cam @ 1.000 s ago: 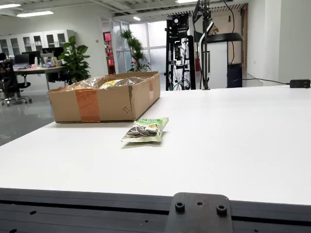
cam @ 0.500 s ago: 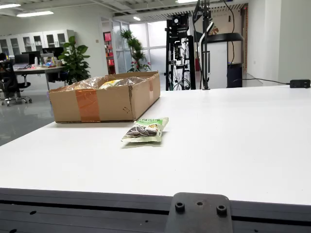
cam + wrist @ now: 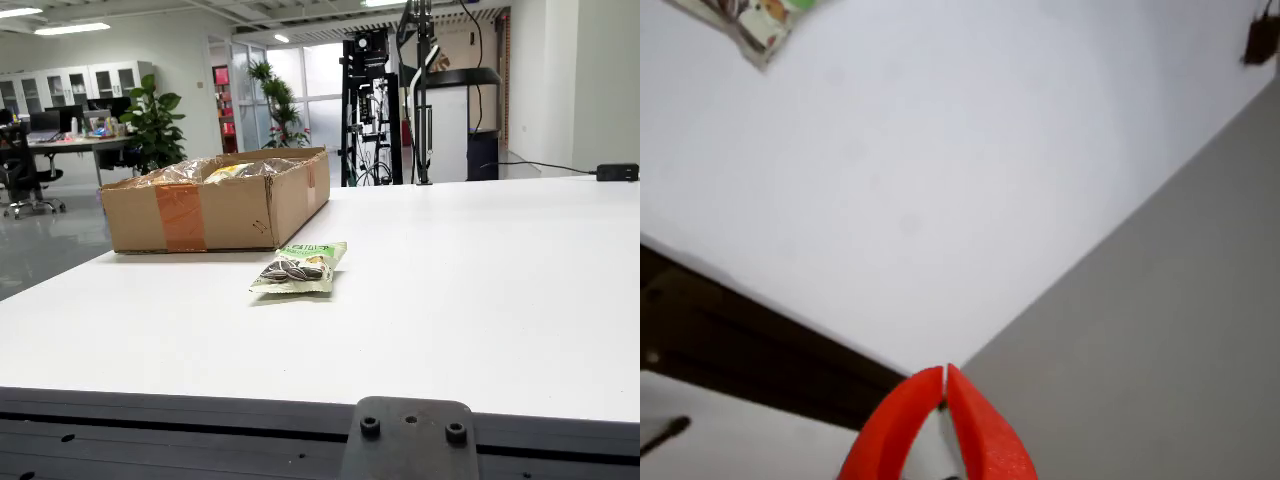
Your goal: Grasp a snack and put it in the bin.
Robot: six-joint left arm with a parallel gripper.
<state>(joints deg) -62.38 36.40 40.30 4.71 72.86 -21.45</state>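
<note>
Approach is the step you're on: the gripper (image 3: 944, 385), red tips together and empty, hangs well away from the snack (image 3: 299, 268) lying beside the bin (image 3: 215, 205), so open first.

White table (image 3: 480, 290), potted plant (image 3: 155, 125), office desk (image 3: 70, 143), black equipment rack (image 3: 368, 105) behind.

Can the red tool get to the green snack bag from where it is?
Probably yes. The tool is shut and hangs over the table corner, with the snack bag far off at the picture's top left. Only bare white table lies between them, so nothing blocks the way; it must open first.
</note>
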